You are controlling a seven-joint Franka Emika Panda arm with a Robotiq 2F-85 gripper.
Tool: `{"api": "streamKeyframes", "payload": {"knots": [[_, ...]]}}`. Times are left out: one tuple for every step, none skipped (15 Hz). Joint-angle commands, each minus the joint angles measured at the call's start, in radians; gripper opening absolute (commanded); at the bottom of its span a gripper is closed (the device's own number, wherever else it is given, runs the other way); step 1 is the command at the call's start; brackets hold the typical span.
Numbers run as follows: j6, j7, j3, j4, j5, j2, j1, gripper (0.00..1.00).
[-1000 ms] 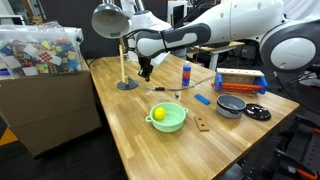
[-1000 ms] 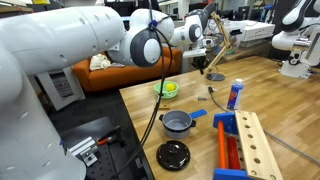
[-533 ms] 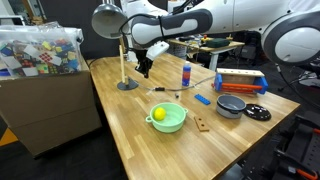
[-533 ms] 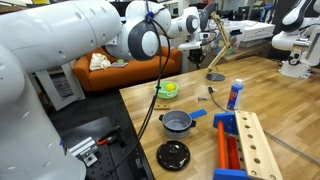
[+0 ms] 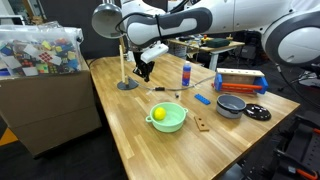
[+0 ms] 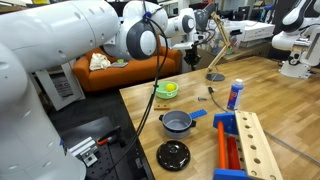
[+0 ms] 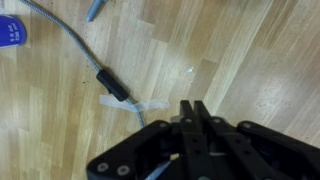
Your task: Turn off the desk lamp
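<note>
Standing on a round dark base, the desk lamp (image 5: pixel 107 20) carries a dome head; jaws clenched, empty.

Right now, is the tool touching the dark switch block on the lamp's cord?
Apart. The wrist view shows a strip of bare wood between the tips of the shut tool and the dark cord switch.

Robotics lab: second robot arm (image 6: pixel 298 42)

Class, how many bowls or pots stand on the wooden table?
2: a green bowl holding a yellow fruit near the front edge, and a grey pot beside a black lid. More may be hidden.
</note>
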Motion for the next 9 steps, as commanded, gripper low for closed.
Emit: {"api": "streamKeyframes", "payload": {"knots": [[0.002,-0.002,-0.011,-0.007,0.011,-0.003,0.002,0.14],[0.002,-0.002,-0.011,-0.007,0.011,-0.003,0.001,0.16],[0.002,-0.002,-0.011,-0.007,0.011,-0.003,0.001,0.16],[0.002,-0.002,-0.011,-0.007,0.011,-0.003,0.001,0.16],[0.002,-0.002,-0.011,-0.007,0.011,-0.003,0.001,0.16],[0.002,-0.002,-0.011,-0.007,0.011,-0.003,0.001,0.16],[0.002,-0.002,-0.011,-0.007,0.011,-0.003,0.001,0.16],[0.002,-0.002,-0.011,-0.007,0.011,-0.003,0.001,0.16],[0.002,-0.002,-0.011,-0.007,0.011,-0.003,0.001,0.16]]}}
